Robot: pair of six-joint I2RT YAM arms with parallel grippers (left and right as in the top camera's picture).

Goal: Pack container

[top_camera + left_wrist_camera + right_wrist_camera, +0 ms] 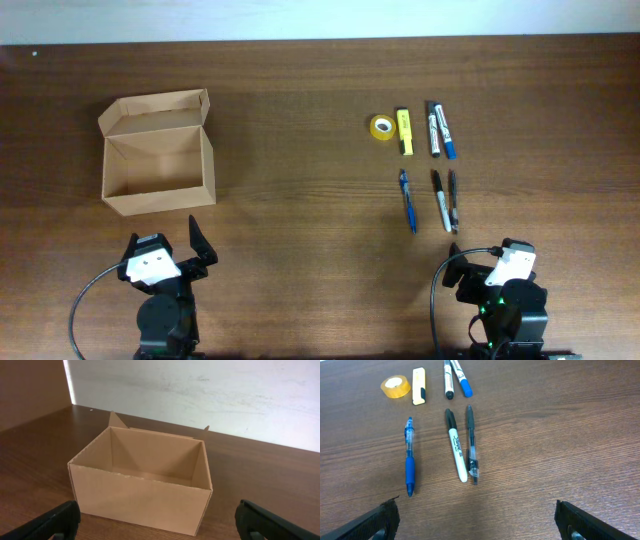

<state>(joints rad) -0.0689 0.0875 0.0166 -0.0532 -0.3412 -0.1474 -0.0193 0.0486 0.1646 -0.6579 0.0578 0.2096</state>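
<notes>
Here, nothing is packed yet: the container [158, 150] stands open on the left side of the table [300, 200], its lid flap folded back toward the far edge and its floor bare in the left wrist view. The left gripper [165, 238] waits just in front of the container, spread wide and holding nothing. The right gripper [480, 522] is also wide and unladen, facing the supplies well apart to the right.

The likely first step is a pick. The blue pen [409, 457] lies clear of its neighbours and looks the easiest choice, with the fingers closing across the barrel near mid-length. The white marker [455, 450] and black pen [471, 442] lie almost touching, so either one risks dragging the other. The tape roll [395, 386], yellow highlighter [419, 386] and two further markers [455, 377] lie beyond.
</notes>
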